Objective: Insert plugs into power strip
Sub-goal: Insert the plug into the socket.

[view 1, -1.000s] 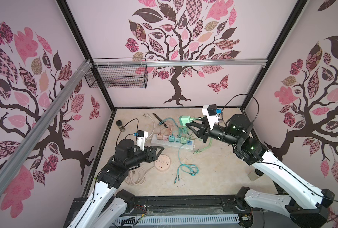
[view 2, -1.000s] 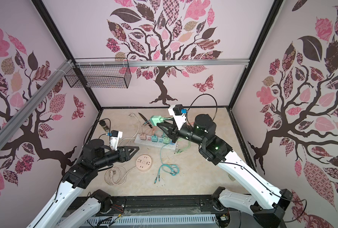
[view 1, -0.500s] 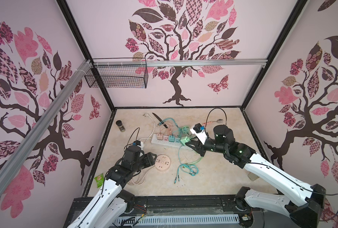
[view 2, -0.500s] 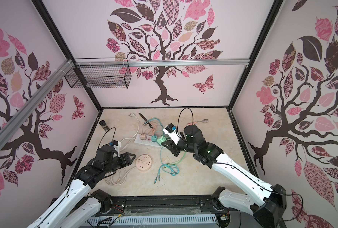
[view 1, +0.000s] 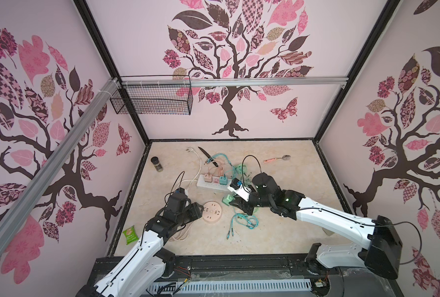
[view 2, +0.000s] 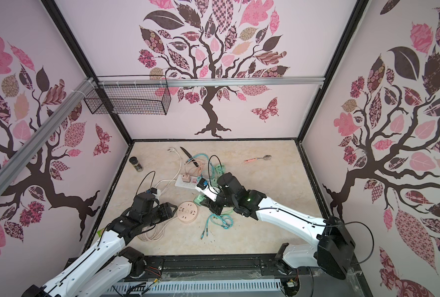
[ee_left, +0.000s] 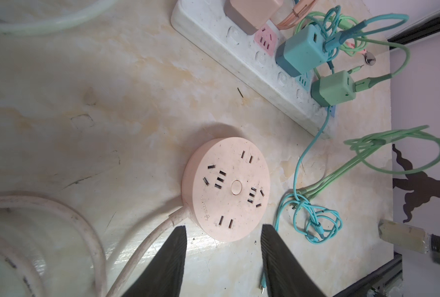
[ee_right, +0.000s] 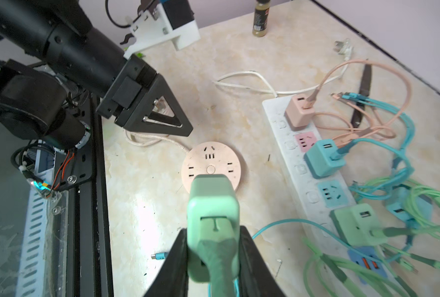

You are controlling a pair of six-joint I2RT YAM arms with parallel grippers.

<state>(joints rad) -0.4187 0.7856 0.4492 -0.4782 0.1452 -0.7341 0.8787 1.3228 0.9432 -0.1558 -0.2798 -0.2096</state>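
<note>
right tool (ee_right: pixel 213 231) grips a mint green plug (ee_right: pixel 213 203).

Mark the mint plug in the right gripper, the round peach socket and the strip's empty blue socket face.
mint plug (ee_right: pixel 212 191): right wrist view, on its body.
round peach socket (ee_left: pixel 235 187): left wrist view, centre button.
empty blue socket face (ee_right: pixel 330 193): right wrist view, its middle.
</note>
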